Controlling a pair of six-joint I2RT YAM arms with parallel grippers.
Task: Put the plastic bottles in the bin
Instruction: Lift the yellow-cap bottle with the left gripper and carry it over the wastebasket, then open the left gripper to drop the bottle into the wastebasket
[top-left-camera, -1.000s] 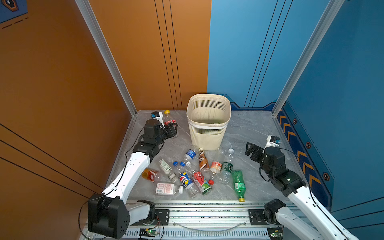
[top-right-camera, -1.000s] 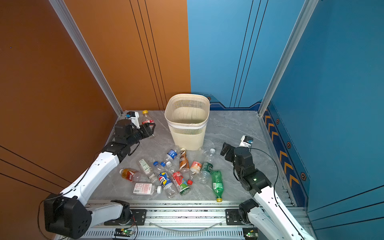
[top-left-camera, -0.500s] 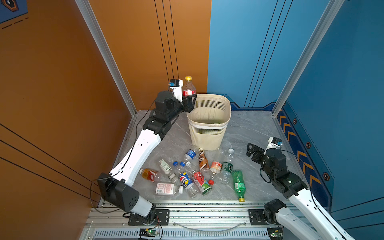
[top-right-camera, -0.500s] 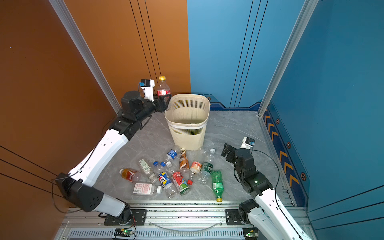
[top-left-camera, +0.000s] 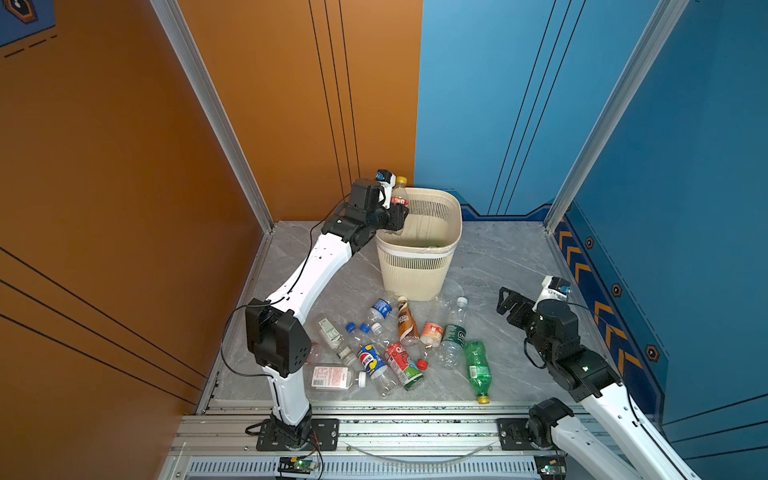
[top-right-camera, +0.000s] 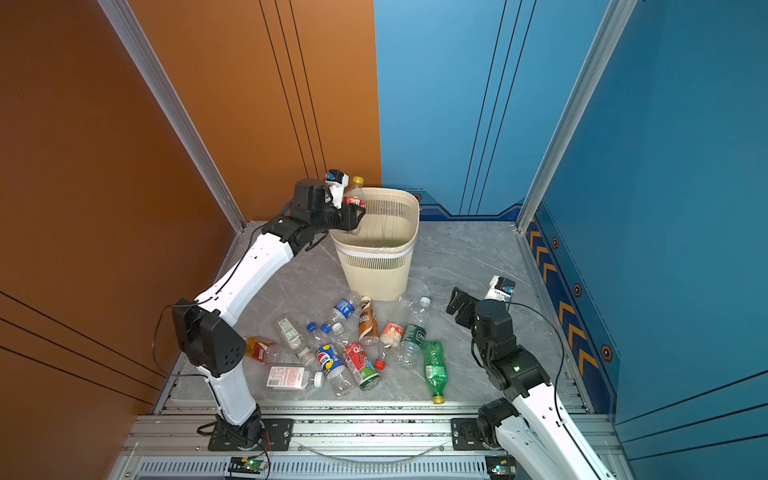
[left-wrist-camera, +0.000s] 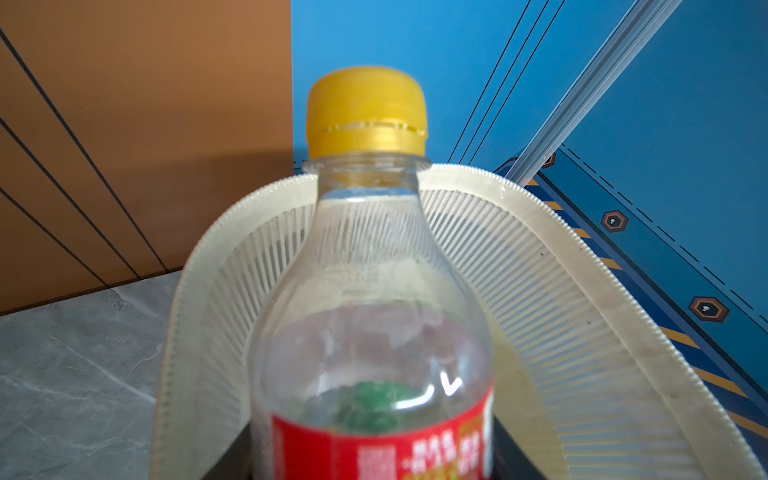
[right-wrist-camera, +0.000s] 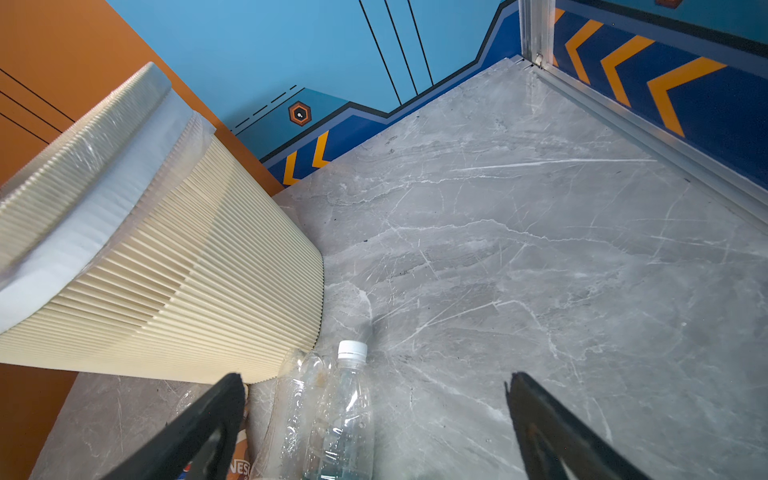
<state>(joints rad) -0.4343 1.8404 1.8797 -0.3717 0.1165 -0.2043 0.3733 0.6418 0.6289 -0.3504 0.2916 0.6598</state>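
- Left wrist view: the bottle (left-wrist-camera: 365, 291) stands upright, long axis vertical, yellow cap up, against the rim of the bin (left-wrist-camera: 540, 266).
- In both top views the left tool (top-left-camera: 395, 216) pinches it at the bin's left edge, frame centre.
- The right tool (top-left-camera: 508, 303) is spread, empty, right of the lying bottles (top-left-camera: 399, 345).

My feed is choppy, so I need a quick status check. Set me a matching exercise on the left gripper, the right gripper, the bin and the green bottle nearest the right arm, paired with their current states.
Things:
1. left gripper
2. right gripper
3. bin
4. green bottle

States:
A. lying on its side on the floor
B. open, holding nothing
C. shut on the yellow-capped clear bottle at the bin's rim
D. standing upright

Pairs: 1-C, 2-B, 3-D, 4-A
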